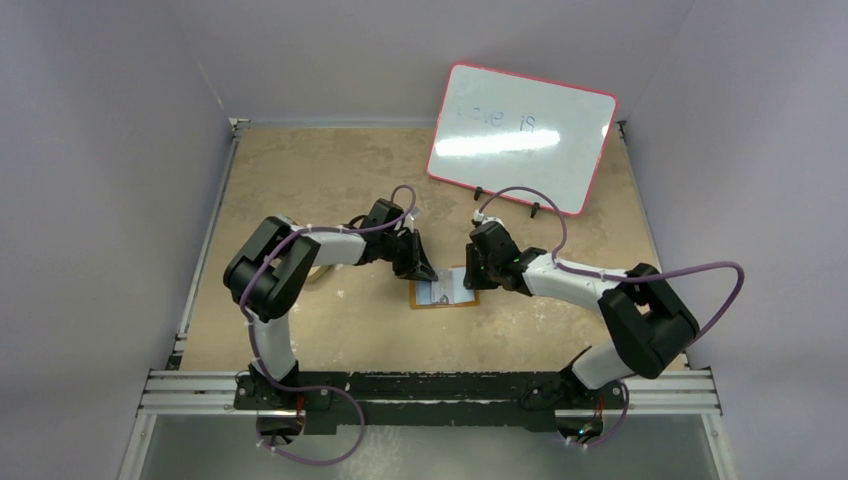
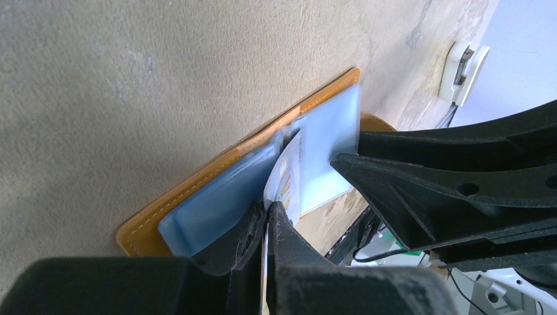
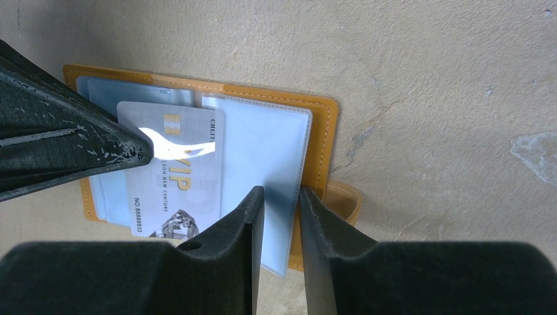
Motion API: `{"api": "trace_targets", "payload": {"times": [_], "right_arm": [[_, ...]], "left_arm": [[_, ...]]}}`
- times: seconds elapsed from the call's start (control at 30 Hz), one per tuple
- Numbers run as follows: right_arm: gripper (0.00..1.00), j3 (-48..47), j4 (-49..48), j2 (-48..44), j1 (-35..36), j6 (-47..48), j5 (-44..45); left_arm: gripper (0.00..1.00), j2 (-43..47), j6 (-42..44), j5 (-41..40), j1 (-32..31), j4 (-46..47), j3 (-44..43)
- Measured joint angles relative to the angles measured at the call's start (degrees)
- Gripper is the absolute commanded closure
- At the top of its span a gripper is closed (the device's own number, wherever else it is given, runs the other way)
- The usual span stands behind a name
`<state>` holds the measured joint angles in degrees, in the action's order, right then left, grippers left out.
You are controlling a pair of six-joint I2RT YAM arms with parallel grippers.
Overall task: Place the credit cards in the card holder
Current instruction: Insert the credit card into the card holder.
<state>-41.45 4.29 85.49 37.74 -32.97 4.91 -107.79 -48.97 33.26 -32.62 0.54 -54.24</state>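
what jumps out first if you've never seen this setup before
Both arms meet mid-table over an open orange card holder. The left gripper pinches a silver VIP credit card over its pockets, while the right gripper straddles a clear sleeve. A pink-rimmed whiteboard leans at the back.

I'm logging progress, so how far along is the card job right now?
Done: the card holder lies open on the table. In hand: the left claw grips a VIP card over it, while the right claw straddles a clear sleeve. Left: the card isn't fully in a pocket yet; no other loose card shows.
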Motion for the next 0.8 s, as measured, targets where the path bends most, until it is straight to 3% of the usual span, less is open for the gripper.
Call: {"api": "trace_targets", "payload": {"times": [0.63, 0.8], "right_arm": [[0.7, 0.37, 0.22, -0.76, -0.22, -0.98, -0.07], [0.69, 0.39, 2.91, -4.76, -0.52, -1.53, 0.04]], "left_arm": [[1.0, -1.25, -4.11, -3.91, -2.71, 7.58, -0.17], [0.87, -1.25, -4.33, -5.22, -3.43, 7.69, -0.24]]}}
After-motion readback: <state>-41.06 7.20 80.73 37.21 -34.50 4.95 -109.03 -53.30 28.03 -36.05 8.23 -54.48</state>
